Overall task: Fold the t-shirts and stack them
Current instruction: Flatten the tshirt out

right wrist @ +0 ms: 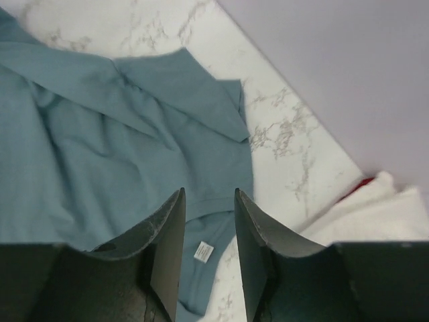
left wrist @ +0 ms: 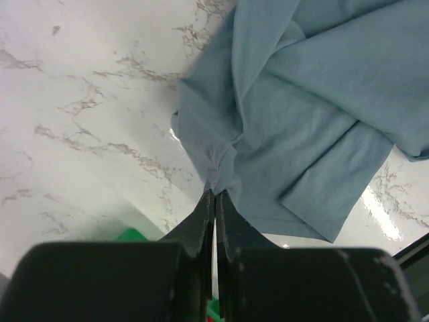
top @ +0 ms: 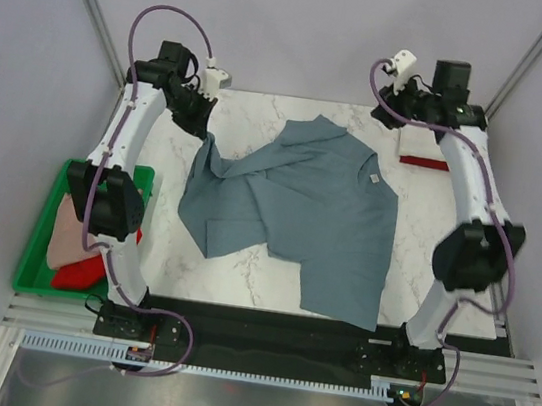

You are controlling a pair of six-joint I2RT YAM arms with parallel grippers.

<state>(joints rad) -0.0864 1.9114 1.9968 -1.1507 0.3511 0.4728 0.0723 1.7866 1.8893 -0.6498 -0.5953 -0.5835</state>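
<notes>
Slate t-shirt (top: 320, 210), 1 edge pinched in my left gripper (left wrist: 214, 198).
My right gripper (right wrist: 209, 201) gapes empty; best draw cloth outward, low.

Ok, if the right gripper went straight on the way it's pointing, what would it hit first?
Probably the blue-grey shirt, close to its white neck label. The right gripper is open above it, though depth is hard to judge.

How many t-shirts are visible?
5: slate blue-grey t-shirt in centre; pale pink shirt and red shirt in green plastic tray; white cloth with red cloth far right. Others possibly hidden.
</notes>
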